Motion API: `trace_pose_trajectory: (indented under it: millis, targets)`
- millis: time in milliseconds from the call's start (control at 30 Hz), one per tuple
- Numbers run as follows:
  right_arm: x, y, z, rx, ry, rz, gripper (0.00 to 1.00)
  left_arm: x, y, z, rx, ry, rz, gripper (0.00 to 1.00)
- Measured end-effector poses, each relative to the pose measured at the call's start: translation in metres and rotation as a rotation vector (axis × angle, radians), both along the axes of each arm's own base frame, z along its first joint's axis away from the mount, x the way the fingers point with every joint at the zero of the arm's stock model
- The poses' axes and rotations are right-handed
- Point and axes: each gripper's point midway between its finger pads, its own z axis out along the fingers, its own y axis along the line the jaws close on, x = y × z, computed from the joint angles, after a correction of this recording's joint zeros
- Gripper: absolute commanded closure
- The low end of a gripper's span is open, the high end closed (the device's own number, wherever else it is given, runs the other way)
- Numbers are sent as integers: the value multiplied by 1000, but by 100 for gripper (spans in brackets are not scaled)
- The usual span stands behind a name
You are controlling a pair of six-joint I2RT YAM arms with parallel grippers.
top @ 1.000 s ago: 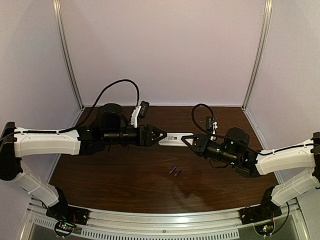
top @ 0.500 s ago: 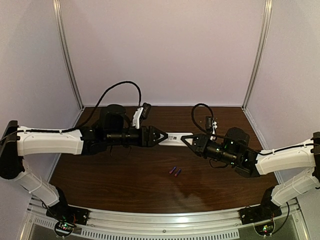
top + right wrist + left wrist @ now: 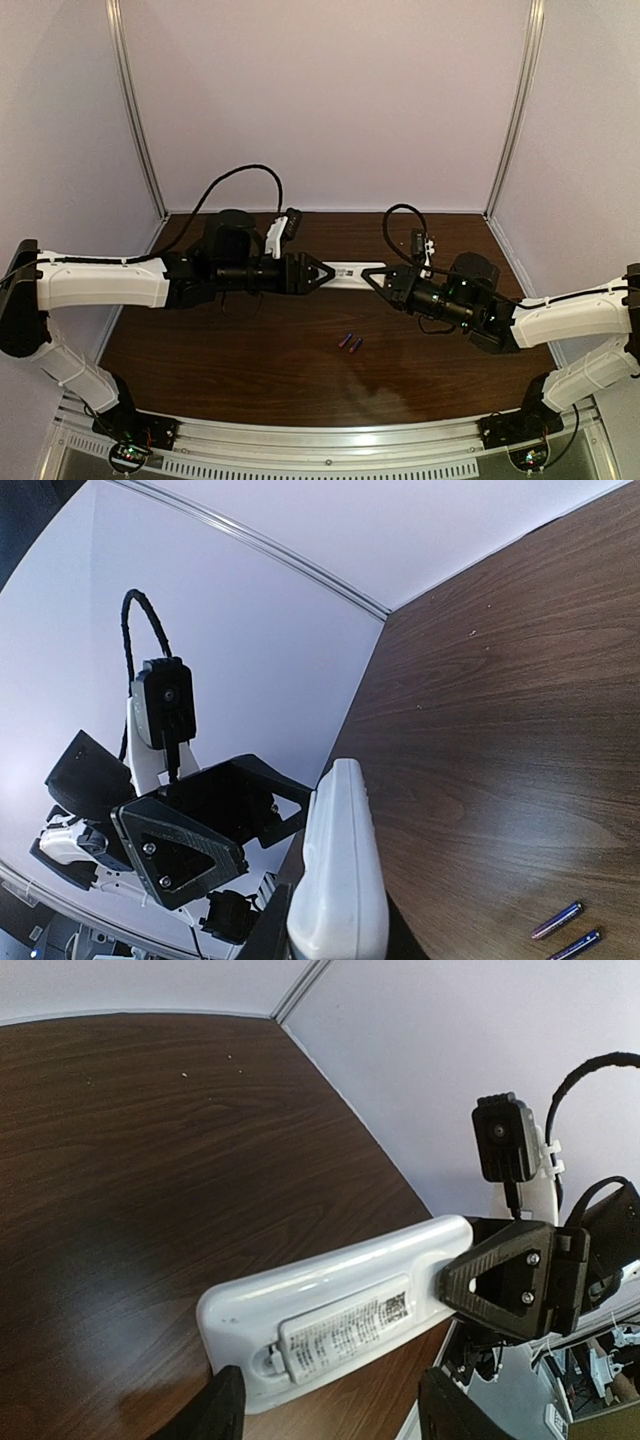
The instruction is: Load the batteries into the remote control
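Remote aloft, long axis left-right between the arms, back face up | right gripper narrow, pinching its right end | left gripper wide, open at the left end, not clamping it | batteries on table, nearward of remote, closer to right arm.
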Motion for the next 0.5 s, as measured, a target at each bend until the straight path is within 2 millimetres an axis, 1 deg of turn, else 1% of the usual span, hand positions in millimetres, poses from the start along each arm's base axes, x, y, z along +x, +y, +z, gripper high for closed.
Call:
trace_pose_trajectory:
  millis: [267,500]
  targets:
    - [-2,3,-4,-15,1,9,100,0,1,-2,7,3,3,39]
    - [-1,5,0,-17,-3,10,100,0,-4,7,-4,-6,-4,39]
